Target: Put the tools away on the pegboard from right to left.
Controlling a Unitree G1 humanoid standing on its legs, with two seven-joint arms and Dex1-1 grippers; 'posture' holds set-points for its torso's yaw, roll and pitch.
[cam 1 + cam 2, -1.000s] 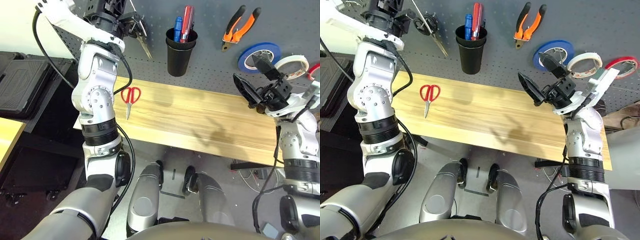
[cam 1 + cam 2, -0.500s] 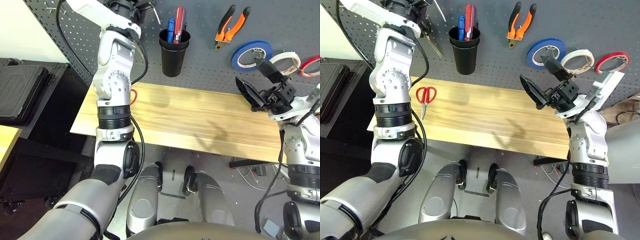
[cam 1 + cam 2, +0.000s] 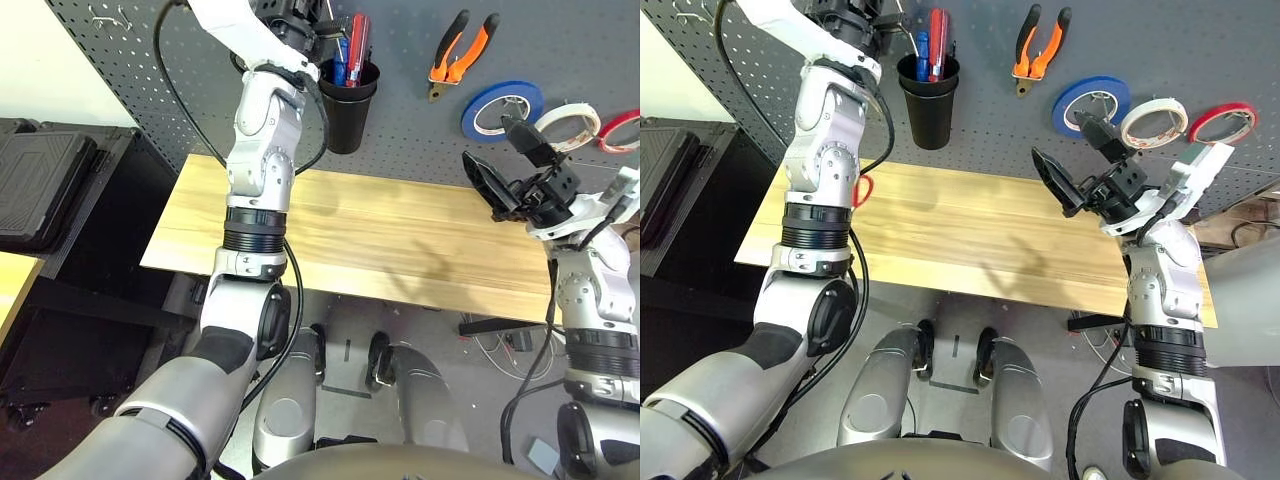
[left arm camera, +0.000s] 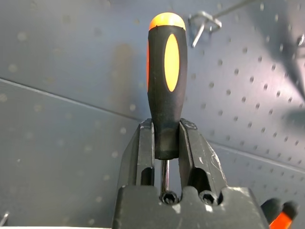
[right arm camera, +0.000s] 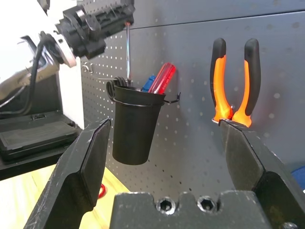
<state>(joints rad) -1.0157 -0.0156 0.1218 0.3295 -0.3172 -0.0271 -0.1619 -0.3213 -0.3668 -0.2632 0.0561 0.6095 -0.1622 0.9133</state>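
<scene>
Both forearms are built of rounded silver shells joined by black ribbed collars, with a black cable looping loosely alongside each. The left gripper (image 4: pixel 167 143) and the right gripper (image 5: pixel 167 157) each have two matte black fingers rising from a black base block that carries two small hex-socket screws. The right wrist bears a white bracket.

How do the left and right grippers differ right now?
The left gripper is shut on the orange-and-black screwdriver; the right gripper is open and empty. The left is up at the black cup on the pegboard; the right hangs over the table. Both have two black fingers.
</scene>
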